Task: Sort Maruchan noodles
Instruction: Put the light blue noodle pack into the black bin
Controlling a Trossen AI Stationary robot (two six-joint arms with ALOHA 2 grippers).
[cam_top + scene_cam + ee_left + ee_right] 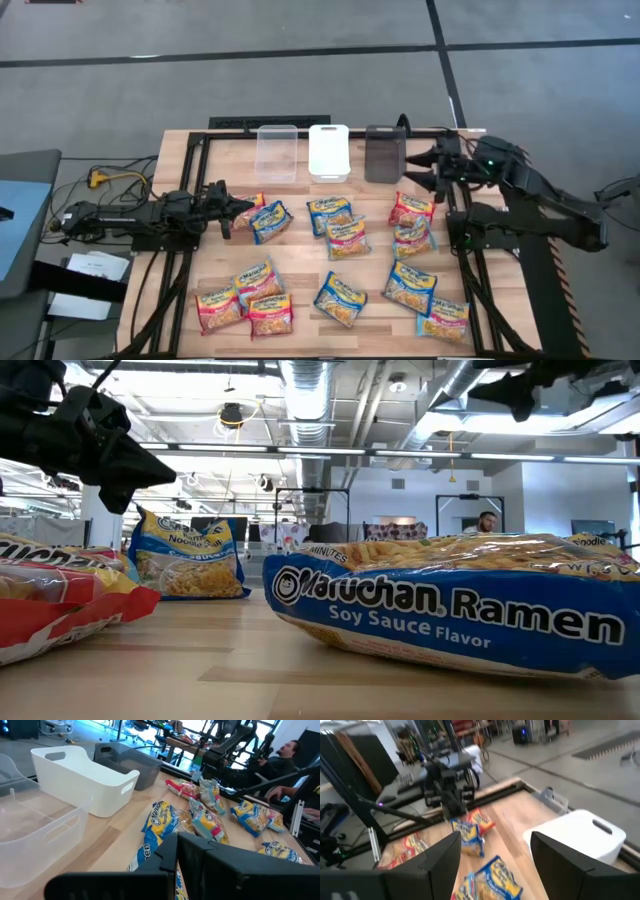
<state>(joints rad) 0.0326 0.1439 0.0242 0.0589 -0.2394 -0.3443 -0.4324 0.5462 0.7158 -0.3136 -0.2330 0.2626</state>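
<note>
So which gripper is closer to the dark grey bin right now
Right. The right gripper, open, hangs just beside the dark grey bin at the table's far edge. The left gripper, shut, sits well across the table, by the noodle packets near the clear bin.

You are working in a robotics lab or an open workshop. In the low view you see bare ceiling ducts [310, 400] and long strip lights. Behind the wooden table [300, 250] stand other robot rigs [230, 740], and a person [285, 757] sits at a far bench.
</note>
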